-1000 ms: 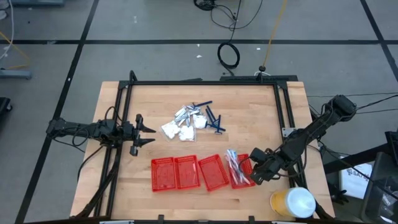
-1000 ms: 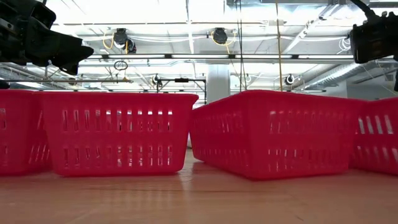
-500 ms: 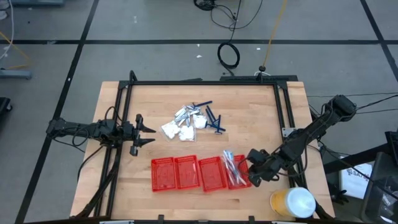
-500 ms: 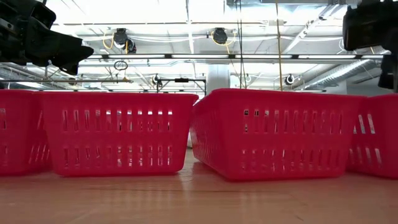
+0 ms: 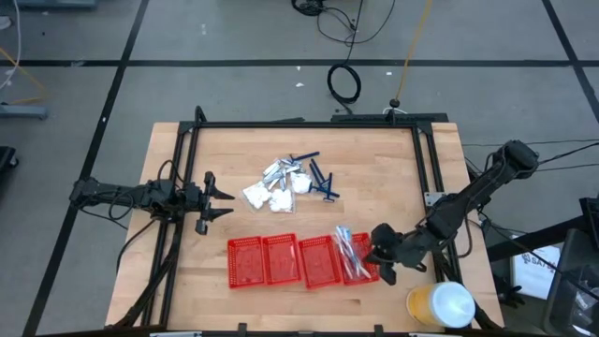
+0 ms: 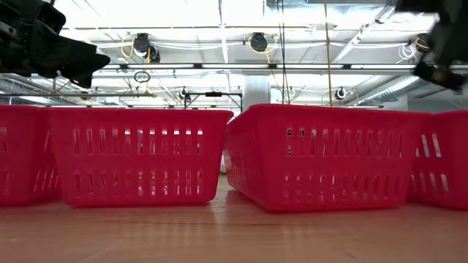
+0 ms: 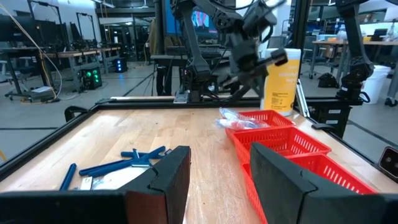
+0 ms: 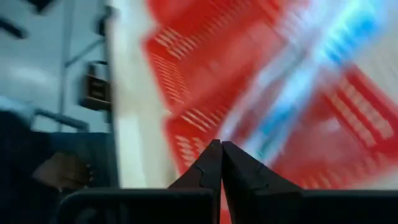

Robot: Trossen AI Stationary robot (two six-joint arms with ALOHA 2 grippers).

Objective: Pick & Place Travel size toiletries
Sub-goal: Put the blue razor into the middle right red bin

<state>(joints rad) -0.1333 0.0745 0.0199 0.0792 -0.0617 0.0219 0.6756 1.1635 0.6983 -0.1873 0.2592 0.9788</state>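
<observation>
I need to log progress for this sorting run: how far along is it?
Done: only the pale clear-wrapped sticks lie in the rightmost red mesh basket. In hand: nothing; the right gripper sits shut beside that basket, the left gripper waits open. Left: white soft packets, silvery foil sachets and dark blue sticks on the table.

Four red mesh baskets [image 5: 281, 259] line the table's [image 5: 374, 168] near edge beside a yellow bottle [image 5: 440, 306].
</observation>
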